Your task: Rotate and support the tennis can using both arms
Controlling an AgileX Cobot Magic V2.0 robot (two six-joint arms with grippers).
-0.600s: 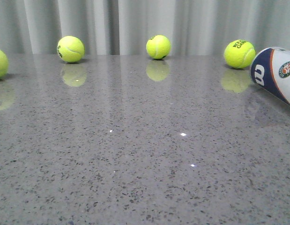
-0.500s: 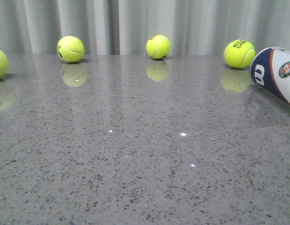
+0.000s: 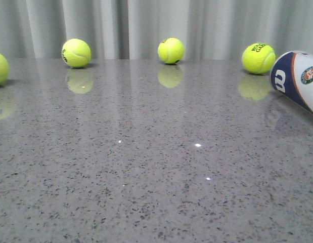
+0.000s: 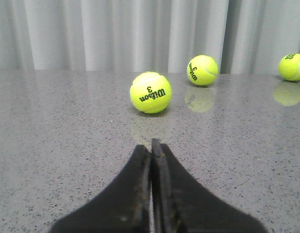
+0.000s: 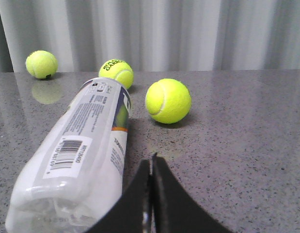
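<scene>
While both arms stay out of the front view, each wrist view shows its own end effector low over the bench (image 3: 146, 167), pointing level toward the curtain. The left end effector (image 4: 151, 145) has its two black fingers pressed together, with only a thin line between them, and it holds nothing. Straight ahead of its tips, a little apart from them, lies a Wilson 3 tennis ball (image 4: 150, 92); a second Wilson ball (image 4: 202, 70) sits farther back near the curtain, and a third ball (image 4: 292, 66) is at the frame edge.

The right end effector (image 5: 152, 162) is also pressed together and empty. The tennis can (image 5: 79, 150) lies on its side just beside it, not touching the fingers as far as I can tell. Its clear base is near the camera and its other end points away, toward a ball with dark lettering (image 5: 116, 73). A plain tennis ball (image 5: 168, 100) rests near the far end of the can, on the other side, and one more ball (image 5: 41, 64) lies farther off.

In the front view, only the navy and white end of the can shows at the right border, slightly tilted, close to a ball (image 3: 258, 58). The far bench edge meets the grey curtain (image 3: 146, 25), and the balls stand along it. The middle and near part of the bench carries only light reflections.
</scene>
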